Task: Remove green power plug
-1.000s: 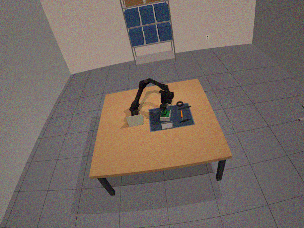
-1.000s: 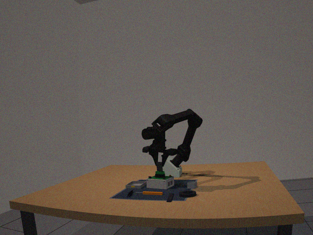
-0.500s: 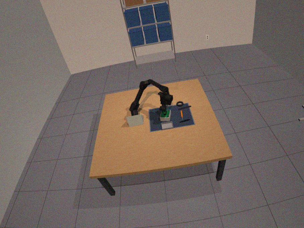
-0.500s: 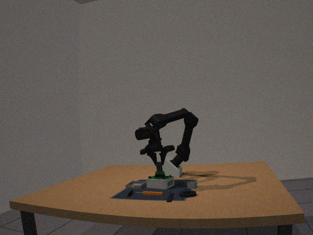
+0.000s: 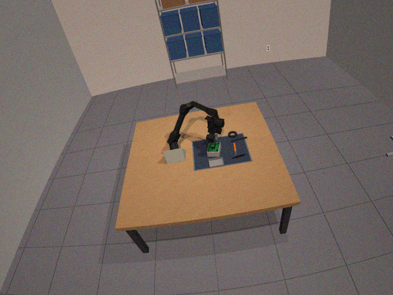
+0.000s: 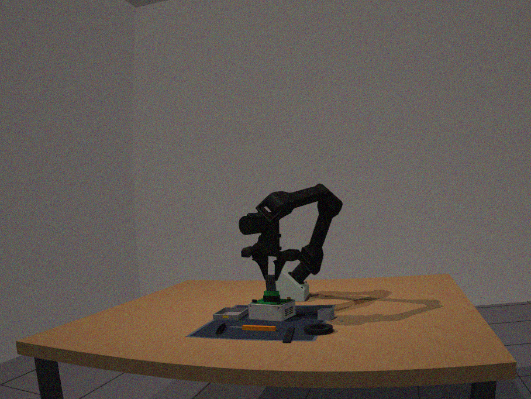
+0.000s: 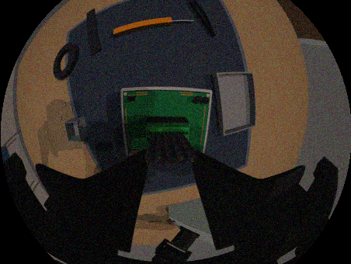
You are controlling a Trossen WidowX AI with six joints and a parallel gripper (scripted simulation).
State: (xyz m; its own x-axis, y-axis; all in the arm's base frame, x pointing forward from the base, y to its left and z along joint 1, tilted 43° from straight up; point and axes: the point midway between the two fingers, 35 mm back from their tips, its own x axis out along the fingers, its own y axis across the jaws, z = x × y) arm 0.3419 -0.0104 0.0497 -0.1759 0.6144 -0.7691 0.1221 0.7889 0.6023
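The green power plug (image 6: 271, 293) (image 7: 168, 127) sits on the black socket (image 6: 271, 299) (image 7: 167, 119) of the circuit board (image 5: 217, 146) (image 7: 167, 104). I see no gap between plug and socket in the exterior view; how deep the plug sits cannot be told. My gripper (image 5: 213, 143) (image 6: 271, 288) (image 7: 169, 156) is shut on the plug from above, and the dark fingertips hide its near part in the wrist view. The grey tray (image 5: 216, 162) (image 6: 224, 313) (image 7: 234, 104) is empty. It stands beside the board, to the right in the wrist view.
The board tops a white box (image 5: 213, 154) (image 6: 266, 312) on a blue mat (image 5: 200, 163). An orange screwdriver (image 5: 234, 147) (image 6: 259, 327) (image 7: 142, 25), a black ring (image 5: 232, 134) (image 6: 318, 329), two dark tools and a small grey block (image 6: 326, 313) (image 7: 74, 129) lie around it.
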